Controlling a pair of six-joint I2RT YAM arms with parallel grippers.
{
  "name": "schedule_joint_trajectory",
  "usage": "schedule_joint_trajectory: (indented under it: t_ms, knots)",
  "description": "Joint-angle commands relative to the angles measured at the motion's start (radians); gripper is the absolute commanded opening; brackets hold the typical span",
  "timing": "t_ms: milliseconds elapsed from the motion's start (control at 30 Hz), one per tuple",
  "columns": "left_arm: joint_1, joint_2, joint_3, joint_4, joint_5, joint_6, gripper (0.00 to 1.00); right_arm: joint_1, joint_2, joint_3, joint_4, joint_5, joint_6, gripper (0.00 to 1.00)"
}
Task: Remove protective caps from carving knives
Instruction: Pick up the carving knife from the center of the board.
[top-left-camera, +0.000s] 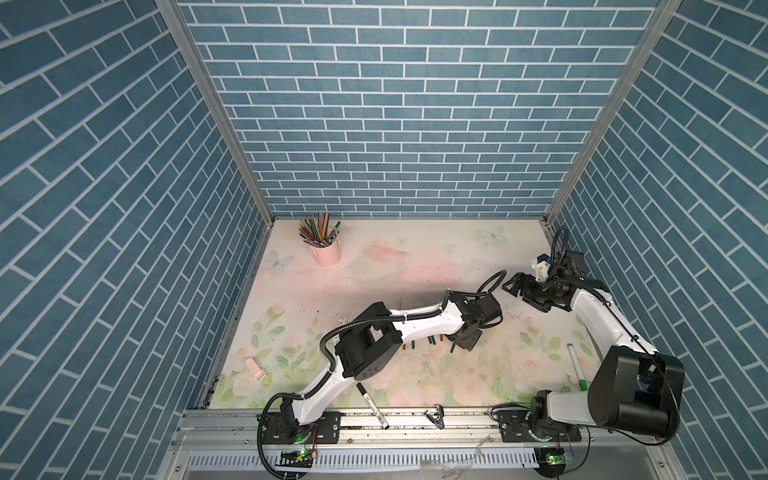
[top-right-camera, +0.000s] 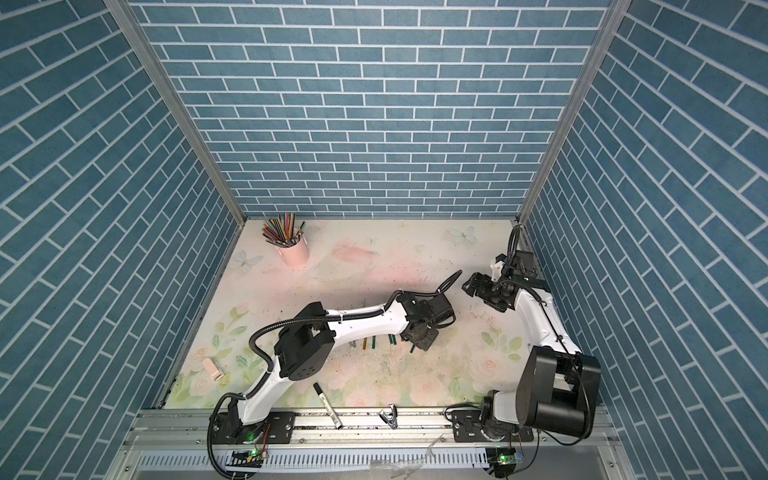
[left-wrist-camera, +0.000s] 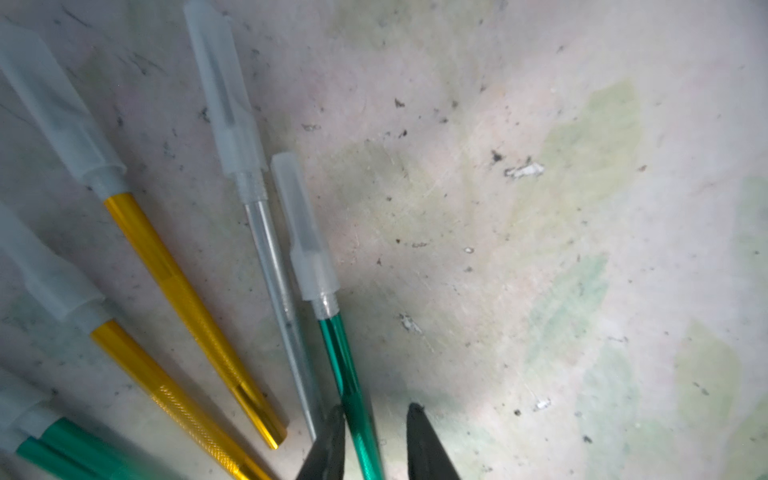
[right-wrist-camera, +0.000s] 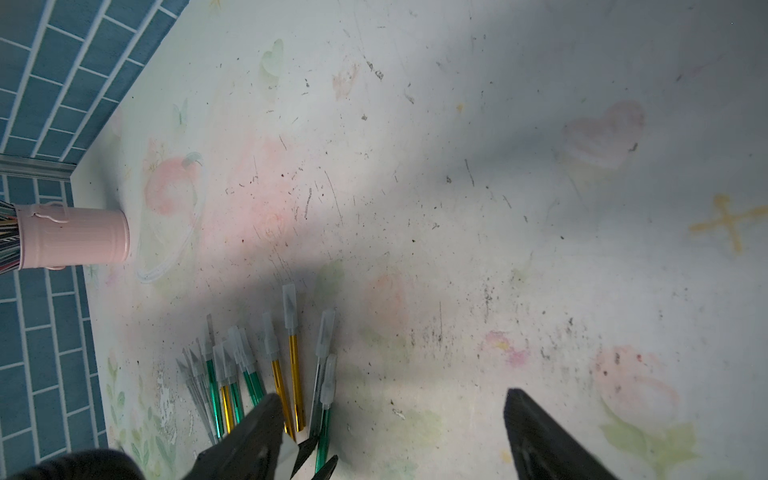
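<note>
Several carving knives (right-wrist-camera: 249, 374) lie fanned on the floral table, with green, gold and silver handles. Most wear translucent protective caps (left-wrist-camera: 224, 104); a few silver ones at the fan's edge (right-wrist-camera: 187, 370) show bare blades. My left gripper (left-wrist-camera: 374, 419) is low over the handle ends (top-left-camera: 465, 340). Its jaws straddle the handle of a capped green knife (left-wrist-camera: 332, 345): one finger touches it and the other stands a little off. That knife's cap (left-wrist-camera: 307, 245) is on. My right gripper (right-wrist-camera: 392, 395) hangs wide open and empty, farther back on the right (top-left-camera: 509, 284).
A pink cup of coloured pencils (top-left-camera: 326, 251) stands at the back left. A black-capped marker (top-left-camera: 372, 405) lies at the front rail, and a white pen with a green end (top-left-camera: 575, 368) lies by the right arm. A small pink object (top-left-camera: 255, 368) sits front left.
</note>
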Motion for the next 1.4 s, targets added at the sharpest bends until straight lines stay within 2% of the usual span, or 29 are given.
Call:
schedule_joint_trajectory:
  t_ms: [0,300,500,633,967,1367]
  knots:
    - [-0.004,0.028,0.010,-0.038,-0.017,-0.029,0.26,-0.008,-0.018,0.009,-0.026,-0.023,-0.032,0.83]
    - [-0.002,0.046,0.005,-0.040,-0.024,-0.034,0.22,-0.014,-0.003,0.013,-0.022,-0.039,-0.032,0.80]
    - [-0.002,0.040,-0.027,-0.001,-0.024,-0.033,0.08,-0.020,-0.005,0.004,-0.018,-0.053,-0.030,0.77]
    - [0.002,0.030,-0.041,0.010,-0.025,-0.029,0.04,-0.021,-0.011,-0.002,-0.018,-0.045,-0.029,0.77]
    - [0.020,-0.131,-0.151,0.156,0.028,0.018,0.01,-0.021,-0.028,-0.019,-0.008,-0.043,-0.012,0.77]
    - [0.093,-0.282,-0.252,0.334,0.176,0.013,0.01,-0.020,-0.046,-0.052,0.064,-0.171,0.046,0.76]
